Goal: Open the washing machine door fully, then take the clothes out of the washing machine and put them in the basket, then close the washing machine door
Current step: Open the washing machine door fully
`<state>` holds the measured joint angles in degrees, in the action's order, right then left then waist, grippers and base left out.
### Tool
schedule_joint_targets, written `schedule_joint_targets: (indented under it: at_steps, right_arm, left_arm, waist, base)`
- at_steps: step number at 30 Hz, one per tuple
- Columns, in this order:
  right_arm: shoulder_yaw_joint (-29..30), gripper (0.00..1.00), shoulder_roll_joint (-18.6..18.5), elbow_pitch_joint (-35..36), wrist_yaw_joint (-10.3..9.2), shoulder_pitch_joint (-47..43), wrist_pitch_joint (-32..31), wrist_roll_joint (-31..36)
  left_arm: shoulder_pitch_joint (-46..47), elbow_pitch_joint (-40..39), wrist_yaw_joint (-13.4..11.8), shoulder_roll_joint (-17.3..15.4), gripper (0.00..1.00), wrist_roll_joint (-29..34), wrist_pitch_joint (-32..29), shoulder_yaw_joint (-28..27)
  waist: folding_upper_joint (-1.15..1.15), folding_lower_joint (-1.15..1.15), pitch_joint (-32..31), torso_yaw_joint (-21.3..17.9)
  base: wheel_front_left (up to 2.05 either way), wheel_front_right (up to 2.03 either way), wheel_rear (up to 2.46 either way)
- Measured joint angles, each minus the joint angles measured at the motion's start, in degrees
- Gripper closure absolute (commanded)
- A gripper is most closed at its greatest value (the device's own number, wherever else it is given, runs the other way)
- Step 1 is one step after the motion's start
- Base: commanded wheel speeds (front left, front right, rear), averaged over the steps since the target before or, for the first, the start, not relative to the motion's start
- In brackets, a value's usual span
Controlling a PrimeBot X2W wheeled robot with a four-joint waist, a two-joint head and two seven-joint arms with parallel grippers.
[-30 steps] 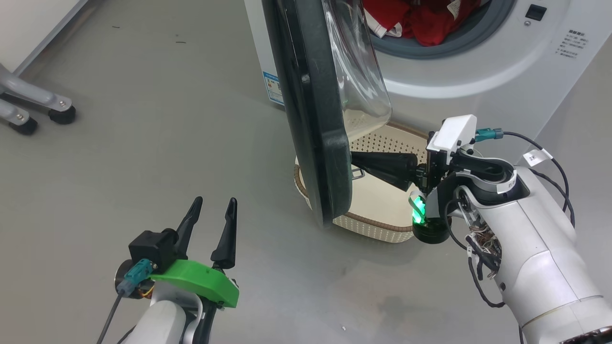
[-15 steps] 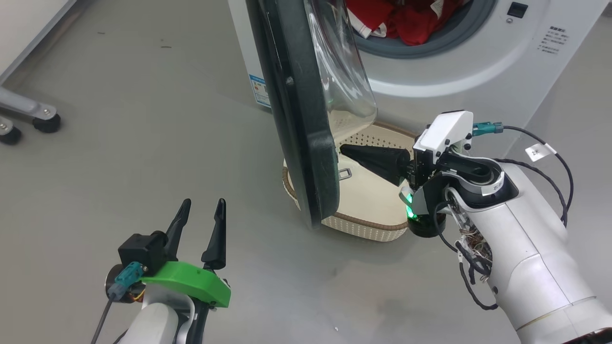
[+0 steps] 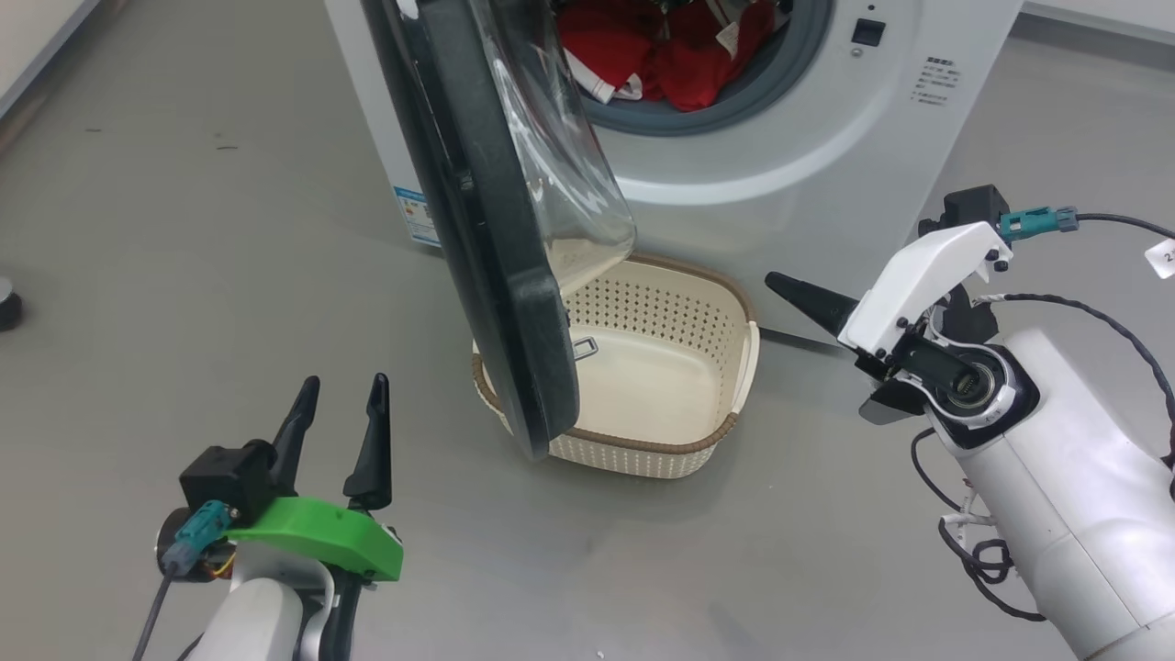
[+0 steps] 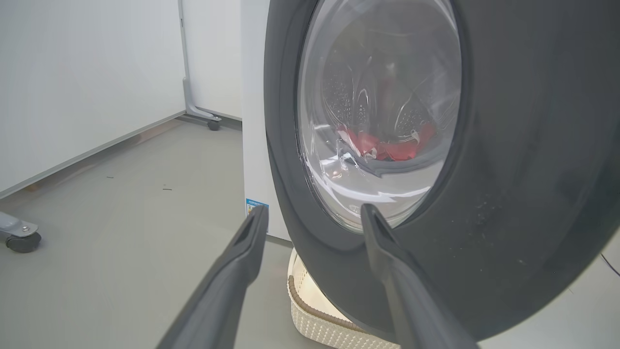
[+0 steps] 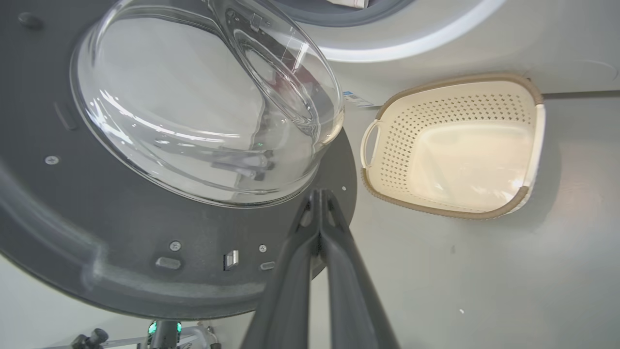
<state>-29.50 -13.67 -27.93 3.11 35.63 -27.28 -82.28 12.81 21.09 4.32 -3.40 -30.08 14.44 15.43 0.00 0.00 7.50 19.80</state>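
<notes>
The washing machine (image 3: 826,156) stands at the top of the head view with red clothes (image 3: 670,50) in its drum mouth. Its door (image 3: 486,229) hangs partly open, edge-on, above the left part of the basket (image 3: 643,312), which sits empty on the floor. My left gripper (image 3: 342,381) is open at the lower left, short of the door's outer face. In the left wrist view the left gripper (image 4: 314,209) faces the door (image 4: 508,169), and the clothes (image 4: 387,148) show through its glass. My right gripper (image 3: 776,281) is shut, empty, right of the basket. In the right wrist view the right gripper (image 5: 319,194) points at the door's inner side (image 5: 145,271), beside the basket (image 5: 397,140).
A blue label (image 3: 418,216) marks the machine's left side. A caster foot (image 4: 22,241) of a stand rests on the grey floor far left, beside a white wall panel (image 4: 72,87). Open floor lies left of the door and in front of the basket.
My right gripper has drawn back to the right, off the door's inner face and clear of the basket. The head view has shifted; the left gripper keeps its open pose.
</notes>
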Motion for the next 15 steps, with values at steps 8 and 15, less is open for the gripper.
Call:
schedule_joint_targets:
  at_steps: [8, 15]
  right_arm:
    - [-4.68, 1.00, -5.45, 3.79, 2.37, -3.57, 11.15, 14.90]
    - [-5.80, 1.00, -7.64, 7.01, 2.37, -5.65, 21.70, 24.50]
  left_arm:
    - [-0.02, -0.04, -0.01, -1.38, 0.00, -0.01, 0.00, -1.93]
    - [-0.86, -0.30, -0.07, -1.87, 0.00, -0.09, 0.00, -3.24]
  waist:
    - [0.00, 0.00, -1.76, -4.34]
    - [0.00, 0.00, -3.04, -7.37]
  base:
    - [0.00, 0.00, 0.00]
    - [0.00, 0.00, 0.00]
